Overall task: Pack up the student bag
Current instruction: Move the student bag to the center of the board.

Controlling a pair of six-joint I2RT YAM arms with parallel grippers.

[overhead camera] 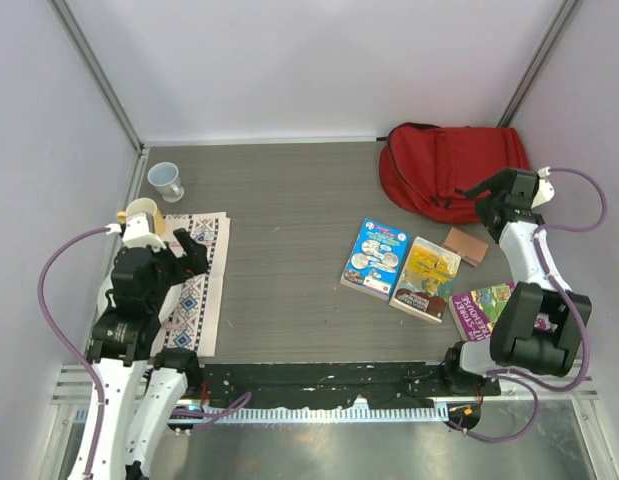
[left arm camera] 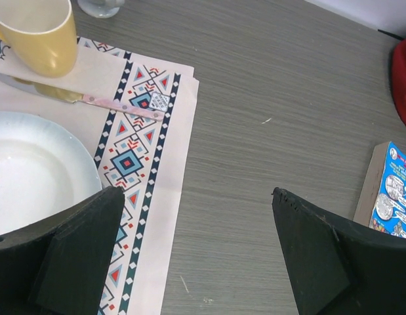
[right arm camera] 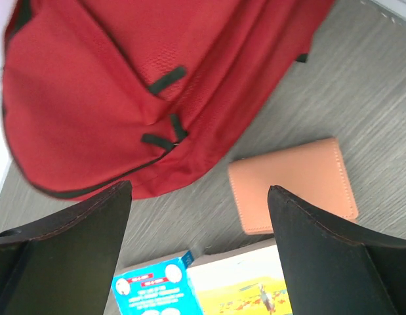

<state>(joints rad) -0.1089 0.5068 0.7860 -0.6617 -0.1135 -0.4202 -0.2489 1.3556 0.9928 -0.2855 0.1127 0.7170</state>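
The red student bag (overhead camera: 444,170) lies at the back right of the table, its black zipper pulls showing in the right wrist view (right arm camera: 124,85). A blue book (overhead camera: 374,257), a yellow book (overhead camera: 426,278) and a purple book (overhead camera: 481,306) lie in front of it. A small tan wallet (overhead camera: 466,243) lies between the bag and the books, also in the right wrist view (right arm camera: 294,184). My right gripper (overhead camera: 486,200) is open and empty, above the bag's near edge. My left gripper (overhead camera: 189,255) is open and empty over the placemat edge (left arm camera: 150,197).
A patterned placemat (overhead camera: 199,280) at the left holds a white plate (left arm camera: 39,170), a yellow mug (left arm camera: 42,36) and a knife (left arm camera: 117,104). A clear blue cup (overhead camera: 167,181) stands at the back left. White walls close the table's sides and back.
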